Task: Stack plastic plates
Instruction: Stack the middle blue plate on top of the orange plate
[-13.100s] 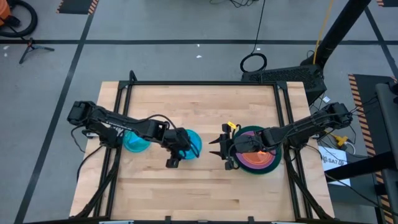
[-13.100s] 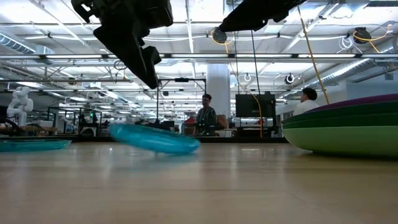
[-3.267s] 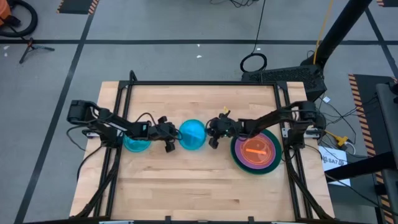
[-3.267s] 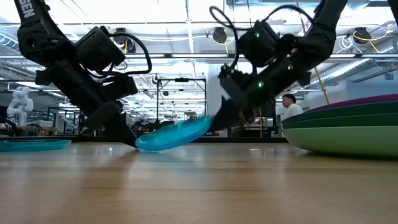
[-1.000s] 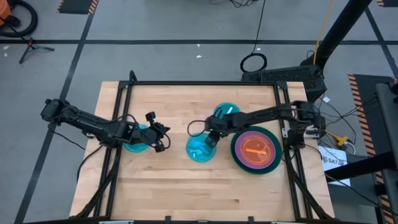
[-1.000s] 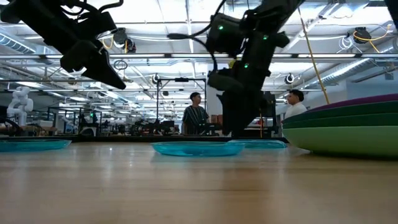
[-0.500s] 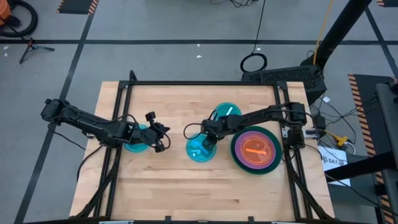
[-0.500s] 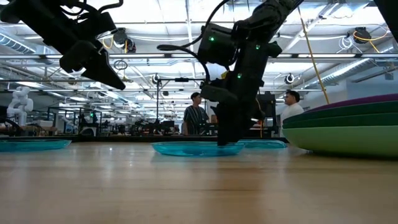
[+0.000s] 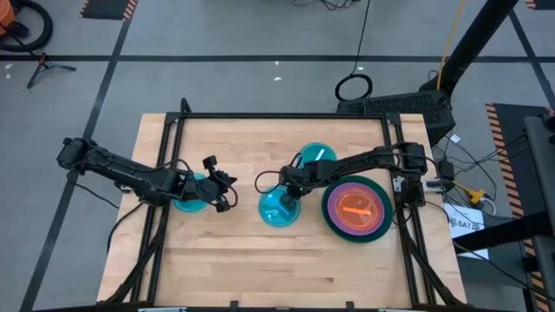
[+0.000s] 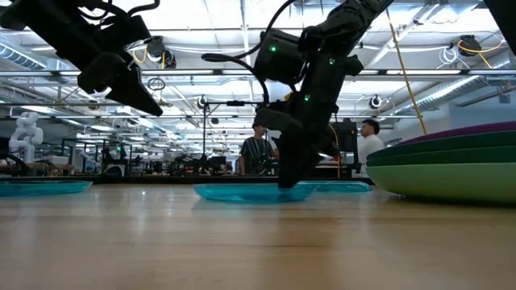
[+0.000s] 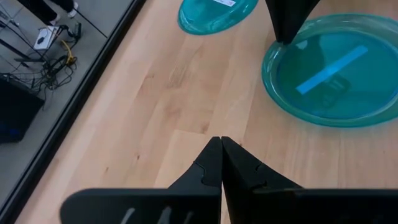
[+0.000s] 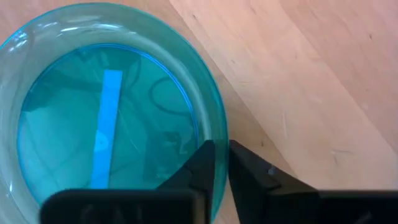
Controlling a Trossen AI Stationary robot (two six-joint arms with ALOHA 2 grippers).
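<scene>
One cyan plate (image 12: 112, 124) flat on table, rim pinched by right hand (image 12: 221, 163), left hand (image 11: 221, 163) closed, empty.

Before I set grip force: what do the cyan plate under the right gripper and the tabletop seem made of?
Cyan plate: likely glossy translucent plastic; wood grain shows through, rim glints. Tabletop: light wood, visible grain and plank seams, satin finish.

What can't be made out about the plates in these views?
Stack, high view: the orange plate on top covers the lower plates; only rims show, so their count is unclear.
Stack, low view: cut off by the right edge.
Left cyan plate, high view: partly under the left arm; low view: cut off by the left edge.
</scene>
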